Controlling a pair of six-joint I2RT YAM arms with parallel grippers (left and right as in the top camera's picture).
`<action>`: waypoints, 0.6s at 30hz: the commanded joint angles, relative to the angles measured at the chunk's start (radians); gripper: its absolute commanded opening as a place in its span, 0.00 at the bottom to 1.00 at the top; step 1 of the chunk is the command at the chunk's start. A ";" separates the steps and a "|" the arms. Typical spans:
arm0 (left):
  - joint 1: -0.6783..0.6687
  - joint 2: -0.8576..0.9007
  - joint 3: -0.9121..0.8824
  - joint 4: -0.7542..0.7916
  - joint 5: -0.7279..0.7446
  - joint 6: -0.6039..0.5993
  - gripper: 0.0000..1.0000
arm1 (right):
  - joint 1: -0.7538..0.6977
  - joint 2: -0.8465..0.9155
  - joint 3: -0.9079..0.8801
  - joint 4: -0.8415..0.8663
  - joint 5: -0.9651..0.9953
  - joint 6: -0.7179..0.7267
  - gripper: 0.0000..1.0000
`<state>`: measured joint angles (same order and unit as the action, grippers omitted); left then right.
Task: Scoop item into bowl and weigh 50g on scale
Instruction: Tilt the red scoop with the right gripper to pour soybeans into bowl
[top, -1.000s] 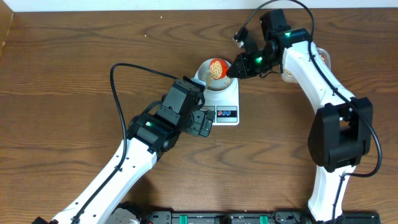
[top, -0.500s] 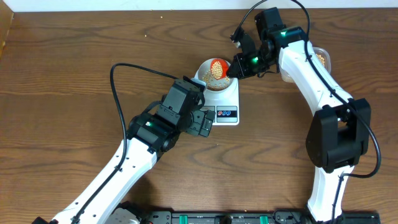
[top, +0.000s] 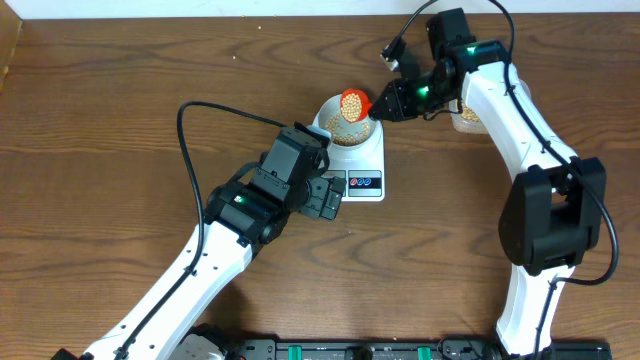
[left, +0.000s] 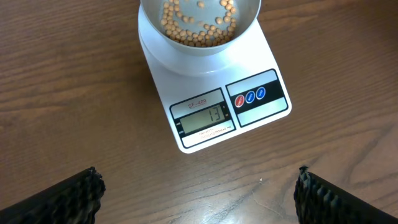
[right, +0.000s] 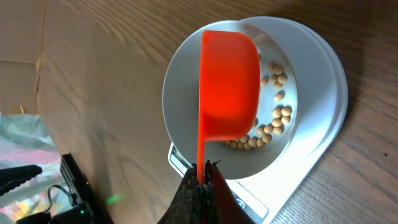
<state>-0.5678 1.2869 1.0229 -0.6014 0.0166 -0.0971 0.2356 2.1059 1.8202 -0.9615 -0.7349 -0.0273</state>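
Observation:
The pale bowl (top: 345, 122) stands on the white scale (top: 365, 165) and holds tan beans (left: 199, 31). My right gripper (right: 202, 180) is shut on the handle of an orange scoop (right: 229, 87), which is held above the bowl with beans in it; the scoop also shows in the overhead view (top: 354, 102). Beans lie in the bowl under it (right: 273, 121). The scale's display (left: 204, 118) and red and blue buttons (left: 249, 98) show in the left wrist view. My left gripper (left: 199, 199) is open and empty over bare wood in front of the scale.
A clear tub with beans (top: 468, 118) sits behind my right arm at the back right, mostly hidden. The left arm (top: 250, 200) lies just left of the scale's front.
The right gripper has kept the scoop tilted over the bowl, with beans still in it. The scoop moved slightly toward the bowl's far rim. The left arm has not moved.

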 joint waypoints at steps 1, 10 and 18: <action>0.000 0.000 0.004 0.000 -0.002 0.010 1.00 | -0.001 -0.040 0.025 -0.002 -0.047 -0.024 0.01; 0.000 0.000 0.004 0.000 -0.002 0.010 1.00 | 0.002 -0.040 0.025 -0.015 -0.041 -0.055 0.01; 0.000 0.000 0.004 0.000 -0.002 0.010 1.00 | 0.002 -0.040 0.025 -0.024 -0.024 -0.084 0.01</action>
<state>-0.5678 1.2869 1.0229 -0.6014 0.0166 -0.0971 0.2348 2.1059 1.8202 -0.9810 -0.7464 -0.0776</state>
